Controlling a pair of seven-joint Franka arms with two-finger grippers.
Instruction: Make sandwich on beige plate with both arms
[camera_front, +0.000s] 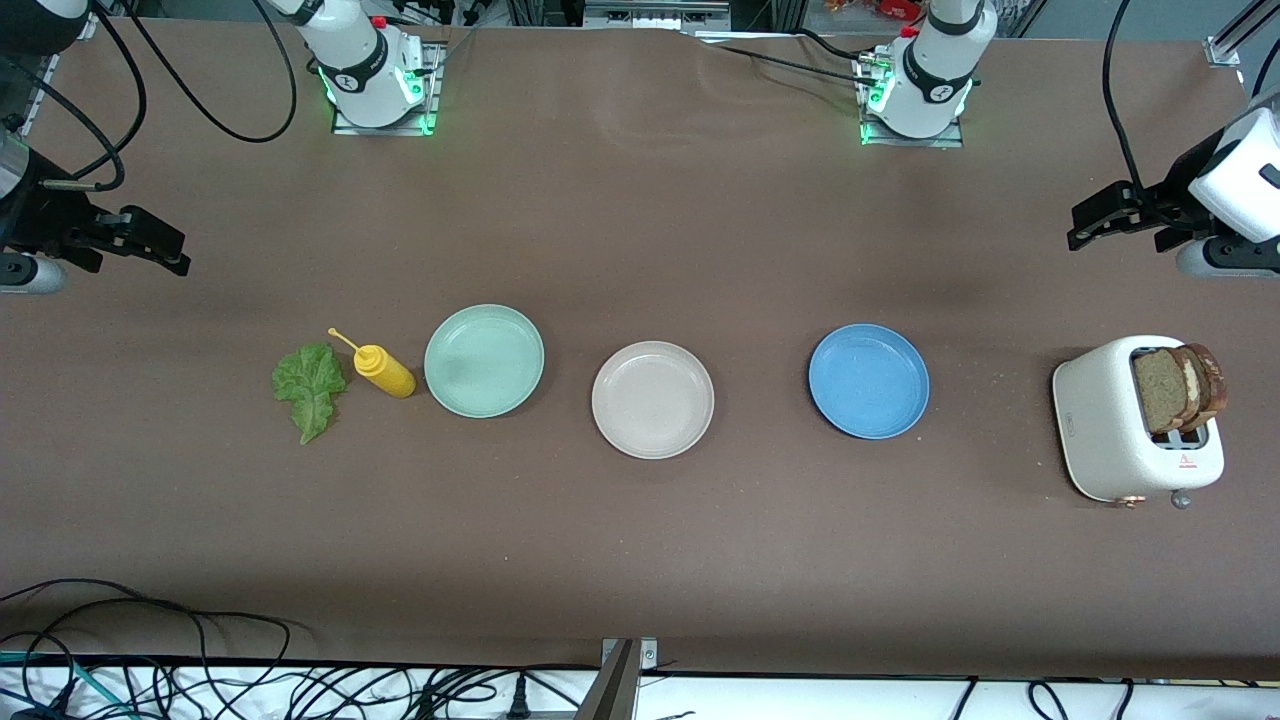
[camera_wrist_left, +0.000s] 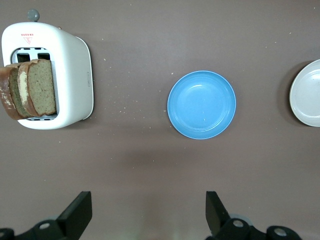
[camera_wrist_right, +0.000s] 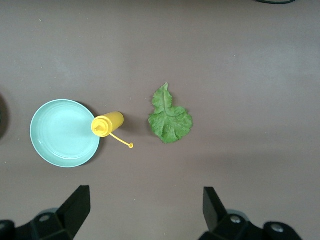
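Observation:
The beige plate (camera_front: 652, 400) lies bare at the middle of the table, and its edge shows in the left wrist view (camera_wrist_left: 307, 92). Two brown-crusted bread slices (camera_front: 1180, 388) (camera_wrist_left: 30, 87) stand up out of a white toaster (camera_front: 1105, 425) (camera_wrist_left: 72, 70) at the left arm's end. A ruffled green lettuce leaf (camera_front: 310, 388) (camera_wrist_right: 170, 117) lies flat at the right arm's end. My left gripper (camera_front: 1085, 225) (camera_wrist_left: 147, 202) hangs open and empty over bare tabletop at its end. My right gripper (camera_front: 170, 252) (camera_wrist_right: 145, 200) hangs open and empty over bare tabletop at its own end.
A mint-green plate (camera_front: 484, 360) (camera_wrist_right: 65, 132) sits between the lettuce and the beige plate, with a yellow squeeze bottle (camera_front: 385, 372) (camera_wrist_right: 107, 124) beside it. A blue plate (camera_front: 868, 381) (camera_wrist_left: 201, 104) lies between the beige plate and the toaster. Cables run along the table's front edge.

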